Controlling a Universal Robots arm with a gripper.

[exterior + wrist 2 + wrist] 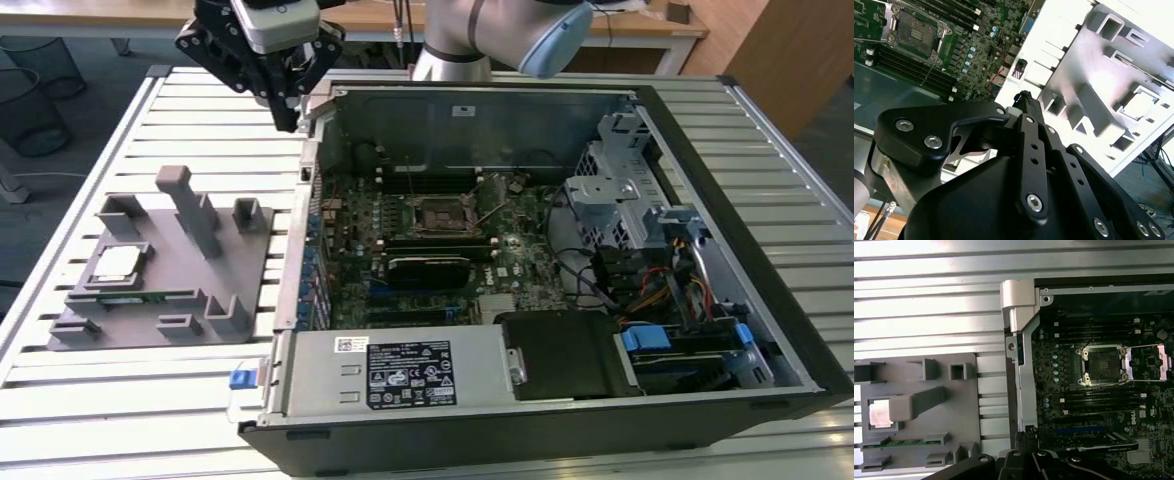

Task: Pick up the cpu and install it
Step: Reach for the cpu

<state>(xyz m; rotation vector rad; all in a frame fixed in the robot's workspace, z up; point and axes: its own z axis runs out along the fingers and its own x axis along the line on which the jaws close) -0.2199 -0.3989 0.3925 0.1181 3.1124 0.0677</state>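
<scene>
Presently gripper point(284, 120) clenched empty above the far edge of the table point(160, 120), apart from the cpu point(118, 263) seated by the grey fixture point(167, 275) edge on the exterior view's left; a good pick likely needs jaws parted, squared to its sides.

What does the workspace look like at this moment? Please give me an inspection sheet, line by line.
Surface: slatted metal table, carrying a grey fixture and an open computer case.
Job's things: cpu lies in the fixture, untouched; socket on the motherboard holds no chip.
Clutter: green memory stick in the fixture.
Grippers: hand shut, holding nothing, above the table by the case's corner, apart from the cpu.
Cables: coloured wires inside the case.
Surroundings: wire baskets on the floor; wooden desk behind.
</scene>
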